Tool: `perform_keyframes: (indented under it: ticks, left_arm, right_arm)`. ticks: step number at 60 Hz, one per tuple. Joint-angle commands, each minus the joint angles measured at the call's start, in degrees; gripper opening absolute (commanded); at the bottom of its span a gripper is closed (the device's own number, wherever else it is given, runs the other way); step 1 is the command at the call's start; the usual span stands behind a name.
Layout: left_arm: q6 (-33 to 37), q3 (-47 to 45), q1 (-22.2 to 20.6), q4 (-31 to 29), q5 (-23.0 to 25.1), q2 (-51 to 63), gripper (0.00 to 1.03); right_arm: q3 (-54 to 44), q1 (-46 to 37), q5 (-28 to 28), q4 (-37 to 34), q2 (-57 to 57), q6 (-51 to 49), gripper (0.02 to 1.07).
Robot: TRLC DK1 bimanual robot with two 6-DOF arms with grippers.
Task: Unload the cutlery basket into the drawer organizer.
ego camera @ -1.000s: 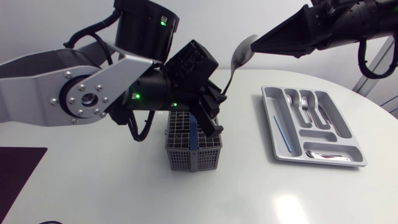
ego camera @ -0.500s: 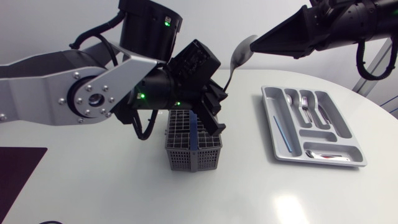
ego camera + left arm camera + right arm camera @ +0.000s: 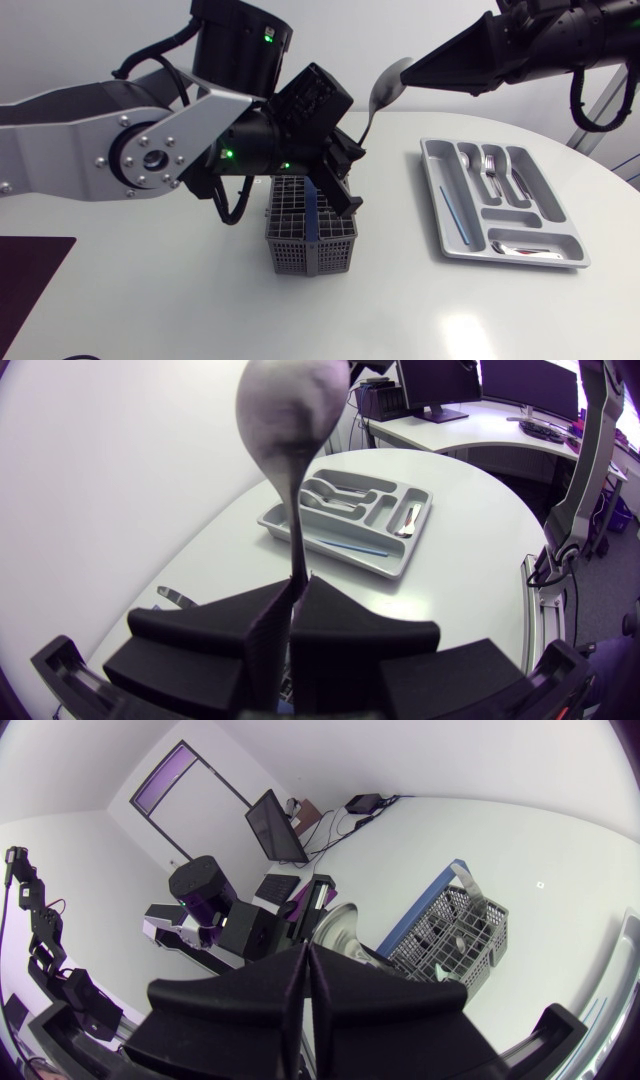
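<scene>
Head view, one basket (image 3: pixel 311 240), one spoon (image 3: pixel 385 88) (held)

Bright even light; faint shadow beside basket (image 3: pixel 310 245), table (image 3: pixel 460 325) glare

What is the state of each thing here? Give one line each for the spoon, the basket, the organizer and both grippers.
Spoon: held upright, bowl up, above the basket.
Basket: upright on the table.
Organizer: flat on the table, partly filled with cutlery.
Left gripper: shut on the spoon's handle.
Right gripper: shut, tip by the spoon's bowl.
</scene>
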Motion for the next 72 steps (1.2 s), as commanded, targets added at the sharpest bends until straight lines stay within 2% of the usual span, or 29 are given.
perform_keyframes:
  ticks: [1, 9, 31, 37, 45, 58, 67, 72]
  left_arm:
    - [-0.6, 1.4, 0.1, 0.5, -0.1, 0.6, 0.21]
    - [-0.7, 1.4, -0.1, 0.4, 0.0, 0.3, 0.21]
    - [-0.7, 1.6, -0.4, -1.3, 2.0, -0.4, 0.21]
    - [-1.3, 2.4, 0.2, -2.8, 4.4, -0.6, 0.21]
    - [-2.1, 3.6, 2.3, -4.7, 8.8, -0.6, 0.21]
    - [-2.3, 4.1, 2.8, -5.1, 9.4, -0.6, 0.21]
    - [-3.8, 5.4, 3.8, -6.3, 11.9, 0.1, 0.21]
    - [-5.1, 6.4, 4.8, -7.1, 12.4, 1.2, 0.21]
  right_arm:
    - [-1.8, 0.8, -1.0, 0.5, -1.3, 2.0, 0.08]
    - [-2.3, 1.0, -1.0, 1.2, -1.8, 2.1, 0.09]
    - [-2.9, 0.1, -0.9, 3.8, -4.4, 2.5, 0.48]
    - [-6.1, -1.5, -0.9, 10.0, -7.2, 3.4, 0.57]
    - [-10.8, -2.6, -0.8, 16.8, -9.4, 4.2, 0.60]
    - [-15.8, -2.7, 1.3, 22.2, -10.7, 4.2, 0.60]
    - [-20.6, -2.7, 5.6, 26.9, -13.1, 4.2, 0.60]
    - [-23.8, -1.2, 11.4, 30.0, -15.3, 4.2, 0.60]
